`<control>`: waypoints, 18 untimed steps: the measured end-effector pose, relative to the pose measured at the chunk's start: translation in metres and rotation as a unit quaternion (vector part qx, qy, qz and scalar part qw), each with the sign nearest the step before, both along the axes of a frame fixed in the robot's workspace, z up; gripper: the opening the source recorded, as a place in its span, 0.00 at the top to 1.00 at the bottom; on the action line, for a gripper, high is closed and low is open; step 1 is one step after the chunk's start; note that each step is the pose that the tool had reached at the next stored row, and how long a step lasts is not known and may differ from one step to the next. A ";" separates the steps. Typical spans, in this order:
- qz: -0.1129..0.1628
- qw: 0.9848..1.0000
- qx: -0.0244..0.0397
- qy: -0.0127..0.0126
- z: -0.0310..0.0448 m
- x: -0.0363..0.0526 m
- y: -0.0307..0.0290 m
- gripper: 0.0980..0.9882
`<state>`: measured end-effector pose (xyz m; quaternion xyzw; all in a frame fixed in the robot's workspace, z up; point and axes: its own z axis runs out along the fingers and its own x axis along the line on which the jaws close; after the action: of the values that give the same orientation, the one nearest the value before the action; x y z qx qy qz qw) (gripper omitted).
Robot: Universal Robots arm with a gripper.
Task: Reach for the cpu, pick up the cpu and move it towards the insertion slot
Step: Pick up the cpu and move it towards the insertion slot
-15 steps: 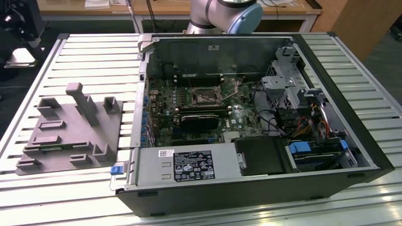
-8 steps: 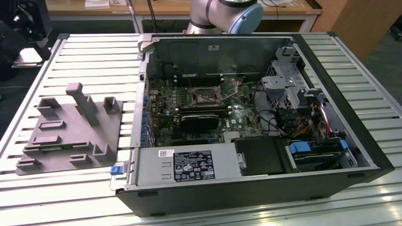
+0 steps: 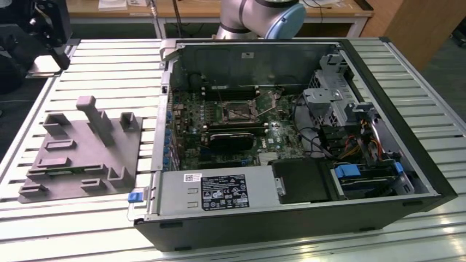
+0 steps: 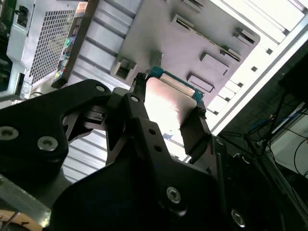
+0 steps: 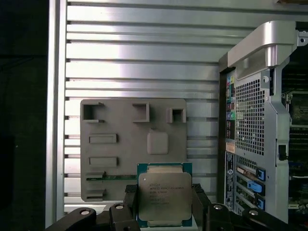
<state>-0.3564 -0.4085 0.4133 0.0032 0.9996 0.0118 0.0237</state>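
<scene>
- Slatted metal worktop (image 3: 109,60) carried an open computer case (image 3: 291,224) from its middle out toward the edge on the exterior view's right.
- Grey plastic tray (image 3: 73,158) with upright posts lay flat near the worktop edge on the exterior view's left, just beside the case and apart from it.
- Robot arm (image 3: 262,16) rose at the worktop's far edge, behind the case.
- Pincer (image 5: 163,190) was closed on the cpu (image 5: 163,197) with its jaws still wide apart. One black finger (image 5: 198,202) pressed each of two opposite edges, and the metal top faced the first wrist camera.
- In the second wrist view the same grip showed: pincer (image 4: 169,96) around the cpu (image 4: 168,103), with the chip's teal rim past the fingertips.
- Cpu was held up off the worktop. The tray (image 5: 125,154) lay beyond it in both wrist views, and the case's perforated rear panel (image 5: 250,125) stood to one side.
- Insertion slot (image 3: 239,111) sat on the board inside the case, toward the case's far wall, its metal frame around a dark centre, well apart from the tray.
- Black rectangular block (image 3: 233,139) lay just on the near side of the slot.
</scene>
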 end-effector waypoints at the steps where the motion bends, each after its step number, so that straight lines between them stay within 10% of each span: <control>1: 0.000 1.000 0.000 0.000 0.0001 0.0019 0.0000 0.51; 18: 0.000 1.000 0.000 0.000 0.0000 0.0468 0.0000 0.51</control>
<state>-0.3095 -0.4085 0.4134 0.0032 0.9996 0.0118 0.0236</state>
